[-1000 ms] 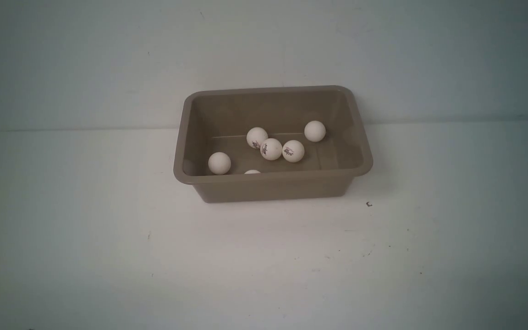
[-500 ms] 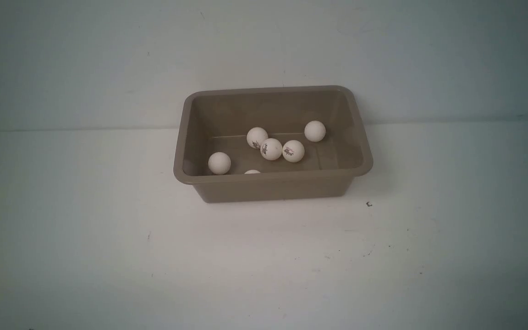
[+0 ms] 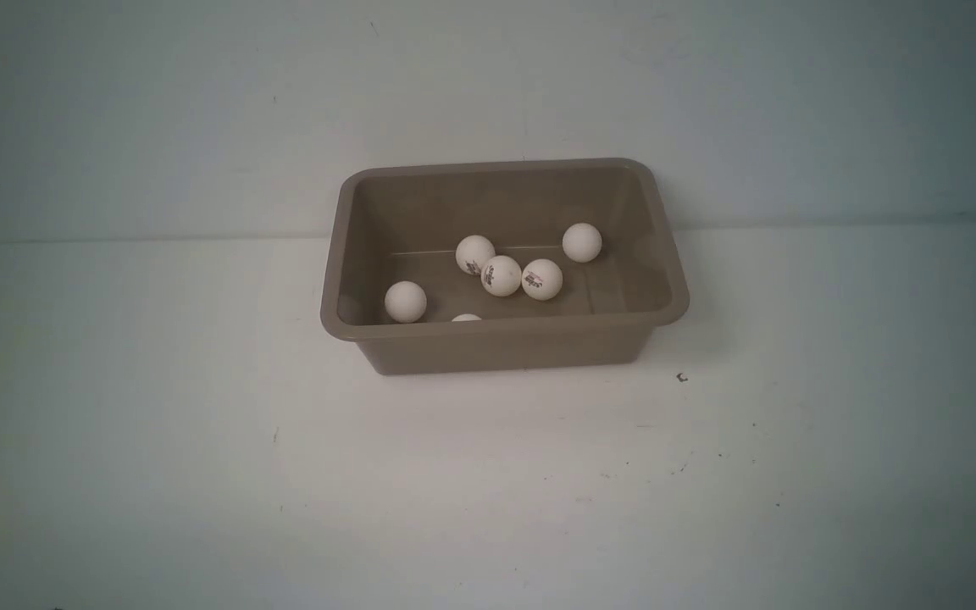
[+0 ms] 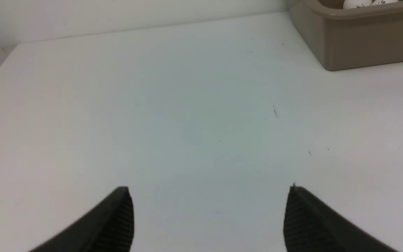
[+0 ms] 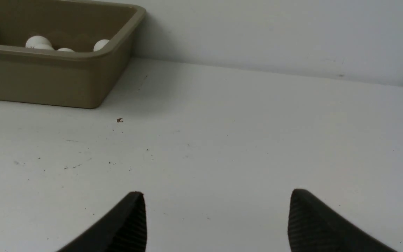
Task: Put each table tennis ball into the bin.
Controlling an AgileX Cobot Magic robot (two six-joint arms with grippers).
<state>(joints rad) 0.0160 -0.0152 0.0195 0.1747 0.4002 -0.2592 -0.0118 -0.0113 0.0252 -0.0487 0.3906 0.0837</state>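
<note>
A bare test bench: white table (image 3: 158,474) against plain wall (image 3: 200,102).

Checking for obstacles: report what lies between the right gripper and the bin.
Only bare white table with small dark specks lies between the open right gripper and the bin, as the right wrist view shows.

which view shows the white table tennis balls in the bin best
The front view: it looks down into the taupe plastic bin, showing six white table tennis balls. Both wrist views show only a few ball tops above the rim.
</note>
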